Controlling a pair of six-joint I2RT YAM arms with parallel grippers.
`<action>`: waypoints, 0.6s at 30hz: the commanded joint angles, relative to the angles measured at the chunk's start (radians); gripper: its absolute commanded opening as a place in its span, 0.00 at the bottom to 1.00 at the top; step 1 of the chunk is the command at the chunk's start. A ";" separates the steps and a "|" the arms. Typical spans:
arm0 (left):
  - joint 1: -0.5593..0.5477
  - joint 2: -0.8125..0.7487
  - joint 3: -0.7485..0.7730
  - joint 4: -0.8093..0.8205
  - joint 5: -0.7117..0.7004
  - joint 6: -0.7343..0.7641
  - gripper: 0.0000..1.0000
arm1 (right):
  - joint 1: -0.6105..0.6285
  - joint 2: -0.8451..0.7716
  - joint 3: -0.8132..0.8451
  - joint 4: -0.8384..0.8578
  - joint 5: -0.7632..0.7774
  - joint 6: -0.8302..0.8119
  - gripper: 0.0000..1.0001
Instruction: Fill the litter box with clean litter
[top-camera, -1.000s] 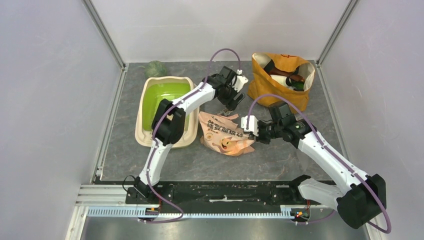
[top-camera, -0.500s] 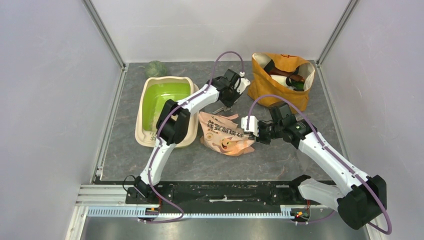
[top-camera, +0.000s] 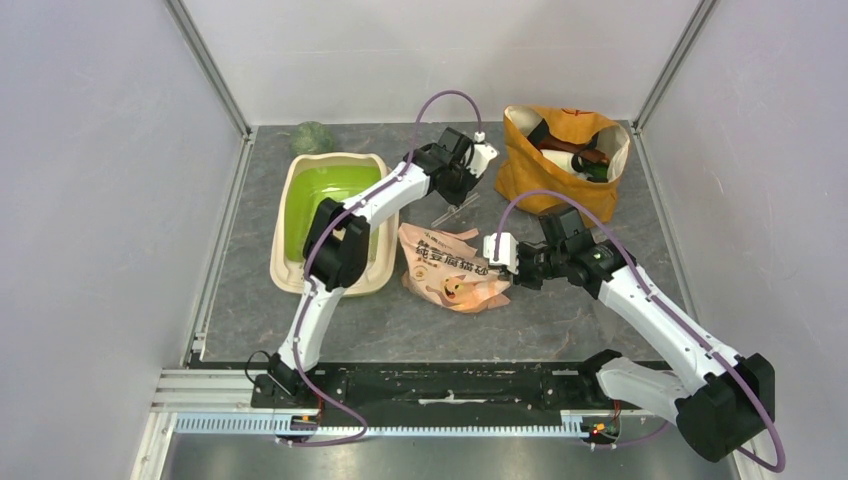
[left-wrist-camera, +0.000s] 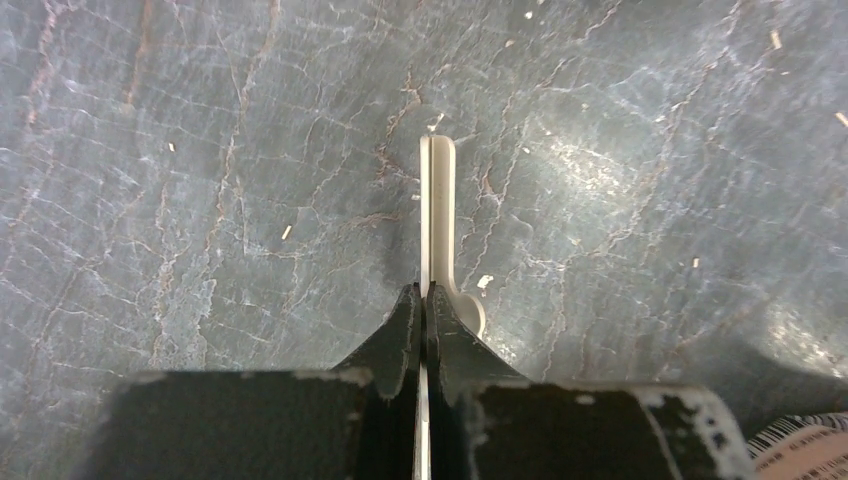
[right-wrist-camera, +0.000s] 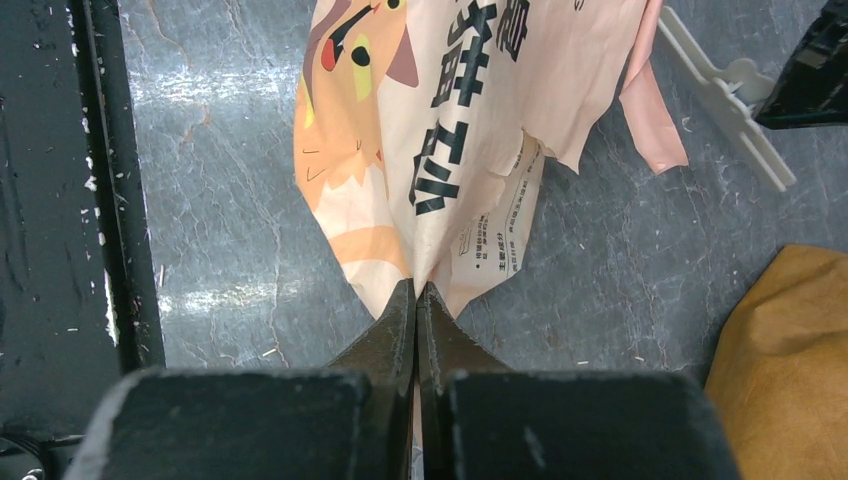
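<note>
The litter box (top-camera: 283, 238), cream with a green inside, stands at the left; pale litter lies in it, mostly hidden by my left arm. A peach-orange bag (top-camera: 450, 265) with a cartoon cat lies beside it on the grey table. My left gripper (left-wrist-camera: 422, 290) is shut on a thin white plastic clip (left-wrist-camera: 437, 220), which sticks out past the fingertips just above the table, beyond the bag's far end (top-camera: 455, 212). My right gripper (right-wrist-camera: 416, 288) is shut on the near corner of the orange bag (right-wrist-camera: 450, 130). The clip (right-wrist-camera: 725, 95) shows by the bag's torn far end.
A mustard-yellow fabric bag (top-camera: 560, 150) with bottles inside stands at the back right, close to the right arm. A green round object (top-camera: 312, 138) sits behind the litter box. The black rail (top-camera: 450, 385) runs along the near edge. Small crumbs dot the table.
My left gripper has shut on the white clip. The right gripper and the bag have stayed put.
</note>
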 joint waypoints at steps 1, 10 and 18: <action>0.013 -0.104 0.011 0.041 0.050 -0.009 0.02 | 0.002 -0.020 0.006 -0.039 0.015 0.024 0.00; 0.035 -0.206 0.029 0.060 0.155 -0.008 0.02 | 0.002 -0.029 0.007 -0.021 0.035 0.063 0.29; 0.090 -0.348 0.017 0.107 0.318 -0.011 0.02 | 0.002 -0.027 0.006 -0.011 0.043 0.078 0.44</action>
